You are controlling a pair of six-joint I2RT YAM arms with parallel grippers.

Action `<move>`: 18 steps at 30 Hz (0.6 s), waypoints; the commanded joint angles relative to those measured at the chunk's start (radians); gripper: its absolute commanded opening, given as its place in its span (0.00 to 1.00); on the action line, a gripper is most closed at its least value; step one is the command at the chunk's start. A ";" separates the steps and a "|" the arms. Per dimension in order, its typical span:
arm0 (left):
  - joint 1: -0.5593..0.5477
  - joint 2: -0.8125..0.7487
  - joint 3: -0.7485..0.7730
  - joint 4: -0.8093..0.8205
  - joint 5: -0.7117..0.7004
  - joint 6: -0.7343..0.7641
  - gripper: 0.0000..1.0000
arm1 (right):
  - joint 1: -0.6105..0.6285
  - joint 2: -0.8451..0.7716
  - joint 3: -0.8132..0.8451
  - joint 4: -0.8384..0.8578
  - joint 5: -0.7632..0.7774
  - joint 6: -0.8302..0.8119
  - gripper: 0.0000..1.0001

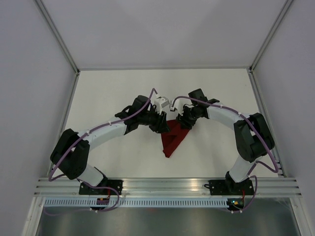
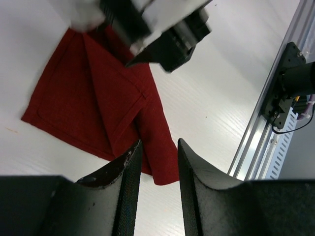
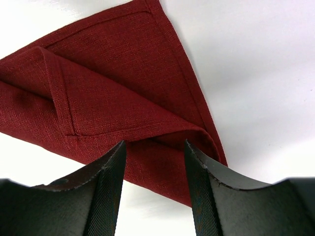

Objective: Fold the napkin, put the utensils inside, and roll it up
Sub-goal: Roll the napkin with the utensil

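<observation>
The dark red napkin (image 1: 172,140) lies folded on the white table, tapering to a point toward the near edge. It partly fills the left wrist view (image 2: 98,98) and the right wrist view (image 3: 123,88), with overlapping folded layers and hemmed edges. My left gripper (image 1: 165,127) is at its upper left edge; its jaws (image 2: 159,147) are open, with the napkin's near corner just beyond them. My right gripper (image 1: 186,122) is at the upper right edge, open (image 3: 155,147), straddling a raised fold. The right gripper also shows in the left wrist view (image 2: 167,39), over the napkin. The utensil is hidden or out of view.
An aluminium rail (image 1: 167,187) runs along the near edge and also shows in the left wrist view (image 2: 266,123). White walls (image 1: 29,73) enclose the table on the left, back and right. Bare white table (image 1: 108,93) surrounds the napkin.
</observation>
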 commanded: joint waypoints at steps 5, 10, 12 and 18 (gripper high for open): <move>-0.016 -0.036 -0.139 0.214 -0.089 -0.123 0.40 | 0.015 0.021 0.045 0.039 -0.028 0.052 0.56; -0.038 -0.042 -0.161 0.228 -0.113 -0.146 0.40 | 0.021 0.079 0.116 0.055 -0.046 0.112 0.57; -0.068 -0.044 -0.167 0.228 -0.130 -0.148 0.40 | 0.025 0.107 0.156 0.069 -0.054 0.146 0.56; -0.135 -0.039 -0.195 0.242 -0.218 -0.163 0.40 | 0.025 0.162 0.217 0.128 -0.031 0.224 0.54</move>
